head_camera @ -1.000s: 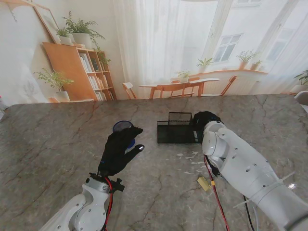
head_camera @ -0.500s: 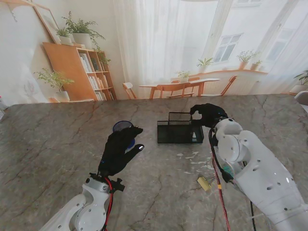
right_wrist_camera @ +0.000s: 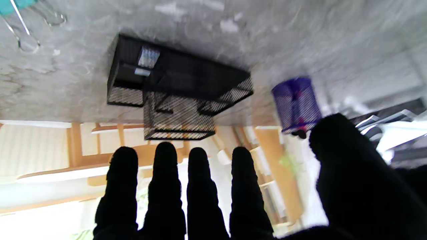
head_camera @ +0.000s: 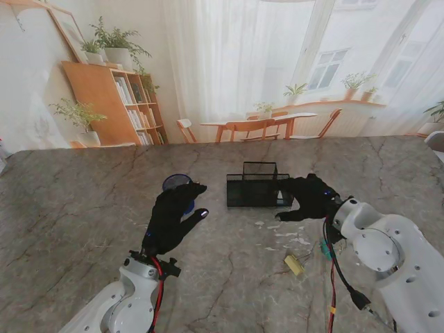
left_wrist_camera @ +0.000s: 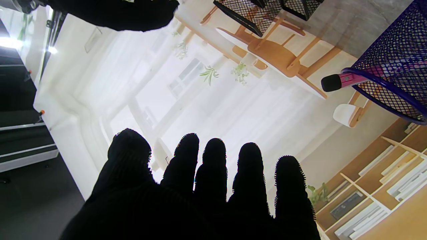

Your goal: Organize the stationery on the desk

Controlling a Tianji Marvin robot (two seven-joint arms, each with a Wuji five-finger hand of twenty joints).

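Observation:
A black mesh organizer stands mid-table, and the right wrist view shows a small white item in one compartment of this organizer. To its left is a blue mesh pen cup with a pink, black-capped pen inside. My left hand hovers open just in front of the cup and partly hides it. My right hand is open and holds nothing, beside the organizer's right end. Nearer to me lie a yellow piece and a teal binder clip.
White scraps are scattered on the marble top between the organizer and the yellow piece. The teal clip has wire handles. My right forearm crosses the near right corner.
My right hand has drawn back from over the organizer's right end, toward me and higher, fingers spread. The left hand has stayed where it was.

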